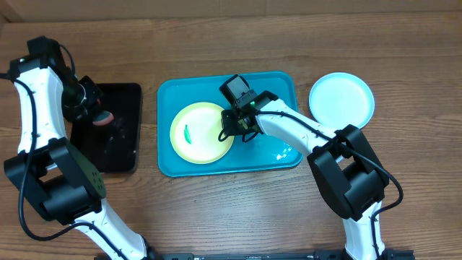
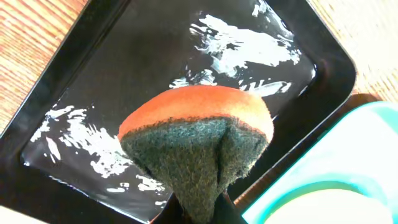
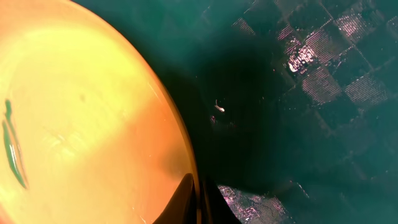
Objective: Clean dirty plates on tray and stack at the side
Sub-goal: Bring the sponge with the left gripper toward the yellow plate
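Apparently scrubbing is being set up: the right gripper (image 3: 198,200) pinches the rim of the plate (image 3: 81,124) lying left of its fingers in the blue tray (image 3: 311,137), while the left gripper (image 2: 200,213) clamps a sponge (image 2: 199,140) that must next reach the smear (image 3: 13,152).

This is a robotics lab bench set up for dishwashing practice. Two white-and-black jointed arms, the left arm (image 1: 36,101) and the right arm (image 1: 296,130), rise from the near edge of a wood-grain tabletop (image 1: 231,36), filmed from straight above and from their own wrists. The things on the tabletop are simple plastic props: a turquoise tray (image 1: 281,155) in the middle with a yellow-green plate (image 1: 202,133) in it, a pale blue plate (image 1: 341,100) beside its right edge, a glossy black tray (image 1: 123,144) toward the left edge, and an orange-backed scouring sponge (image 2: 199,137).
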`<control>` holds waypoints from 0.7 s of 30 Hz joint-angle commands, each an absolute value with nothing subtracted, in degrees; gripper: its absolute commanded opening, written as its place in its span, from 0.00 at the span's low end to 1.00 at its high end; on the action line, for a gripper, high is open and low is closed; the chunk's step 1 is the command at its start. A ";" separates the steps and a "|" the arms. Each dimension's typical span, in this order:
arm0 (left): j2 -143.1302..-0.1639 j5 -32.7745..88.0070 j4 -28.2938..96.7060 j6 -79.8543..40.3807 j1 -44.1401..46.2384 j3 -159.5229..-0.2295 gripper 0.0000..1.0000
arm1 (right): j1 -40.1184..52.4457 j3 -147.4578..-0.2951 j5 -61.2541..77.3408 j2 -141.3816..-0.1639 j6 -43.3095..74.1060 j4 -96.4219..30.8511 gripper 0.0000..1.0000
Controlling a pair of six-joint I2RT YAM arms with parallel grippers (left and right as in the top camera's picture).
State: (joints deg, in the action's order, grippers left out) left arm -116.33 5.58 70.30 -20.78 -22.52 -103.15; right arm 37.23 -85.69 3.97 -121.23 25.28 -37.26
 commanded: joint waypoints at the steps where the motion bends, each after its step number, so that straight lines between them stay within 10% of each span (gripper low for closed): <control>1: -116.57 3.60 70.43 -20.56 -22.24 -103.11 0.04 | 37.23 -85.17 2.55 -120.92 25.54 -36.62 0.04; 13: -116.49 3.51 66.35 -20.16 -21.67 -92.51 0.04 | 37.23 -85.17 2.57 -120.92 25.54 -36.47 0.04; 21: -116.46 33.06 70.70 -8.60 -21.37 -104.01 0.04 | 37.23 -85.17 2.59 -120.92 25.54 -36.47 0.18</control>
State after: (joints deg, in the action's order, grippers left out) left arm -116.73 17.23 70.41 -14.00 -22.09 -99.22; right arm 37.23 -85.69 3.42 -121.23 25.36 -36.84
